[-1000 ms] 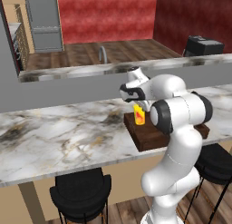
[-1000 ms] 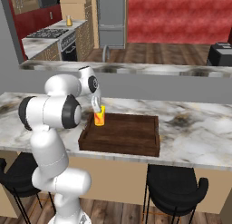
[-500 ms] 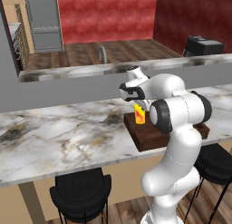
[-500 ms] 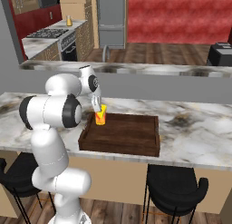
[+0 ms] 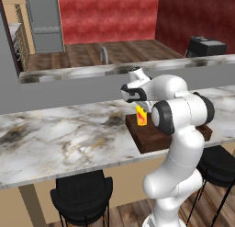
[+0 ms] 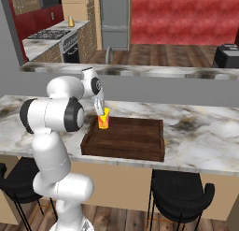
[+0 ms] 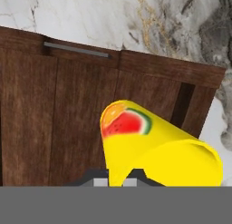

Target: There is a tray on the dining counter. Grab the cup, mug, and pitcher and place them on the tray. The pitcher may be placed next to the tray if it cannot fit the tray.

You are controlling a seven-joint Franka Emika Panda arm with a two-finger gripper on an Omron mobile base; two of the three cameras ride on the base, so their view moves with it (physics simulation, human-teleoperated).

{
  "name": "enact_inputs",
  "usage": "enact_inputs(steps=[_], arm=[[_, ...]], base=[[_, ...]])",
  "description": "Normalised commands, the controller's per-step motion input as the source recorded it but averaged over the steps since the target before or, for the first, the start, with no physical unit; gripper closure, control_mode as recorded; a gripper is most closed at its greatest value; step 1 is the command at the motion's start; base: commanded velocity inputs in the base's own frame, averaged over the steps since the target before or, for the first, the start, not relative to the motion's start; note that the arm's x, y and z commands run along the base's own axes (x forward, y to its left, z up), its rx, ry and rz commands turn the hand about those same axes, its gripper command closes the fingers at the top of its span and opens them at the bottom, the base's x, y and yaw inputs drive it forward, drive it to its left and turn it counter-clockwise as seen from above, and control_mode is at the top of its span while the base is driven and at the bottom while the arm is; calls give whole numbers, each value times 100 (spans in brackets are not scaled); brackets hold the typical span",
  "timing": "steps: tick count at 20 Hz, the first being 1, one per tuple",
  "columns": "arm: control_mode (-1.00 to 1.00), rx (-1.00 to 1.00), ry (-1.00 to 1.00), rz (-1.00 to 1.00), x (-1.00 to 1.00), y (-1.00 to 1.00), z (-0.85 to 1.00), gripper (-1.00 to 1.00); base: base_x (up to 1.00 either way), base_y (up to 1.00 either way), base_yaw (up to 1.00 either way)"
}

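The pincer [image 6: 99, 110] grips the yellow cup [image 6: 103, 118] above the tray [image 6: 135, 136] corner.

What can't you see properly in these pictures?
- Left base view: the arm covers much of the tray.
- Hand view: the cup's base is out of sight, so whether it touches the tray is unclear.
- Right base view: the yellow thing on the far counter is too small to name.

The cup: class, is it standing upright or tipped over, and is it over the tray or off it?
Upright and over the tray, near its left end: the cup stands vertical, rim up, with the gripper shut on its rim. Whether it touches the tray: cannot tell.
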Motion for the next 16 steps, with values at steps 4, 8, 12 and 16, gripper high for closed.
enact_inputs(steps=[4, 8, 12, 16], arm=[[-100, 0, 0, 0, 0, 0, 0, -100], [-100, 0, 0, 0, 0, 0, 0, -100], [-100, 0, 0, 0, 0, 0, 0, -100], [-100, 0, 0, 0, 0, 0, 0, -100]], base=[[0, 0, 0], [0, 0, 0], [0, 0, 0], [0, 0, 0]])
